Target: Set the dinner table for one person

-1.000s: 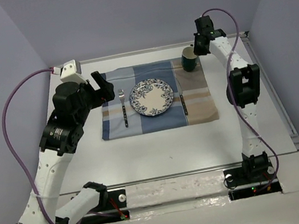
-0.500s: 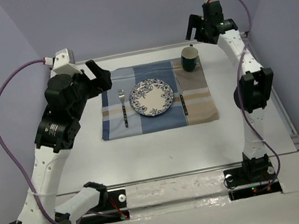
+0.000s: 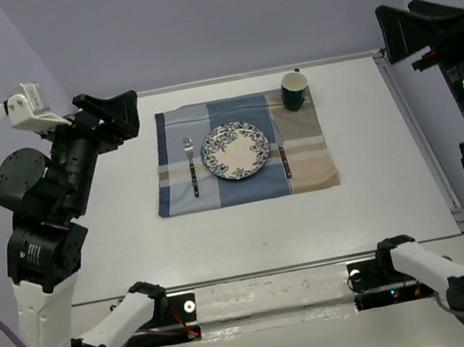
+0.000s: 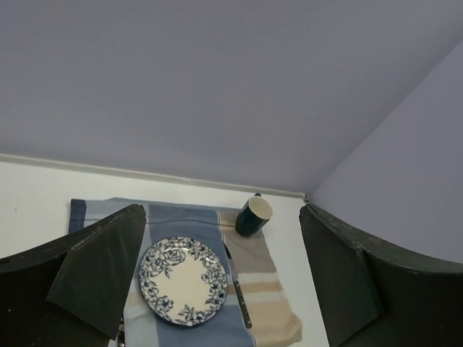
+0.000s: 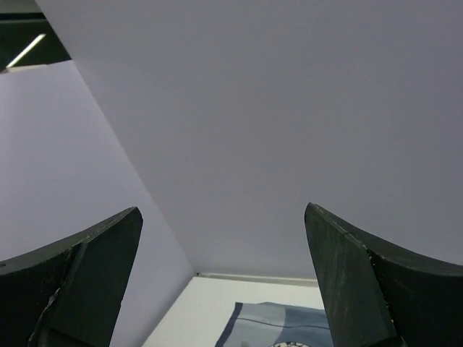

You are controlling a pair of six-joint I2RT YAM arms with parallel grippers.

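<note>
A: Entry, top view. Largest item first?

B: The dinner table (image 3: 260, 231), matte white-grey, fills the middle of the frame from the arm bases at the bottom up to the back wall.

A: Next in size?

B: A blue-and-tan plaid mat (image 3: 312, 168), flat on the table, in the upper middle of the frame.

A: Arms?

B: The left gripper (image 4: 221, 211) sits at the upper left of the top view, raised above the table's left edge. Its fingers (image 4: 101, 267) are spread wide with nothing between them (the wrist view looks straight through the gap at the place setting). The right gripper (image 5: 222, 211) is at the upper right edge of the top view, lifted high, beyond the table's right edge. Its fingers (image 5: 347, 275) are equally wide apart and empty. Its wrist view is mostly wall, with a strip of table and a mat corner at the bottom.

A: Items on the mat?

B: The plate (image 3: 236, 151), blue floral rim, lies at the mat's centre. The mug (image 3: 294, 91), dark green and upright, stands on the mat's upper right corner. The knife (image 3: 284, 157) lies just right of the plate. The fork (image 3: 191, 164) lies left of the plate, tines toward the top of the frame. Neither touches the plate.
</note>
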